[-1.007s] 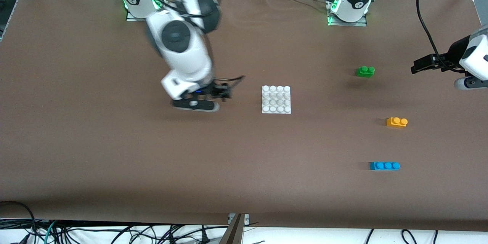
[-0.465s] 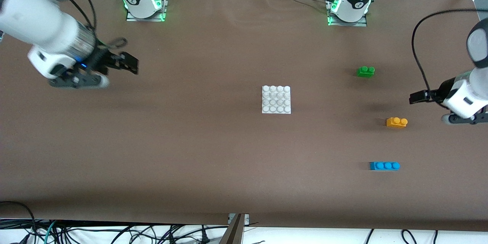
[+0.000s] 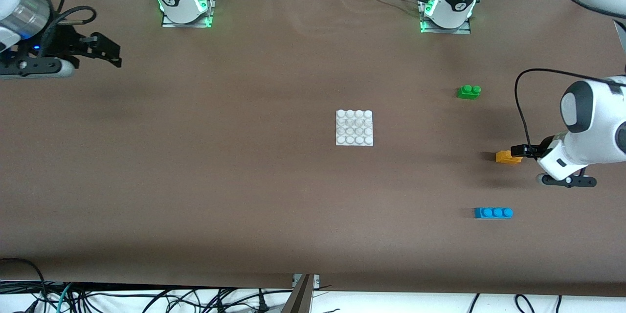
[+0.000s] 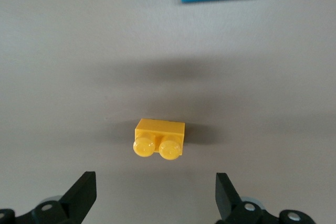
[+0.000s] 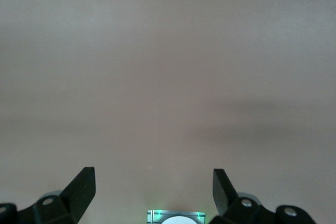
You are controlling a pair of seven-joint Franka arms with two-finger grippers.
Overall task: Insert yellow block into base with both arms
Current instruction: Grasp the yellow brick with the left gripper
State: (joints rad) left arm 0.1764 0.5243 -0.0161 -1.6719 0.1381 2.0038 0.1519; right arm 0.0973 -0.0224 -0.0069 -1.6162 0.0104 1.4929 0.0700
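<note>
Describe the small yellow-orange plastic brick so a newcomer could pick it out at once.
Three plastic bricks lie on the brown table toward the left arm's end, apart from the white studded square base plate. The yellow-orange brick is the middle one, under the open left gripper. It alone is yellow-orange: the green two-stud brick lies farther from the camera, the longer blue three-stud brick nearer.

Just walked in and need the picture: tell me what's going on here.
The left gripper, fingers open, is over the yellow block, which sits on the table, not yet grasped. The right gripper, also open and empty, waits at its end of the table. The base lies mid-table with nothing on it.
</note>
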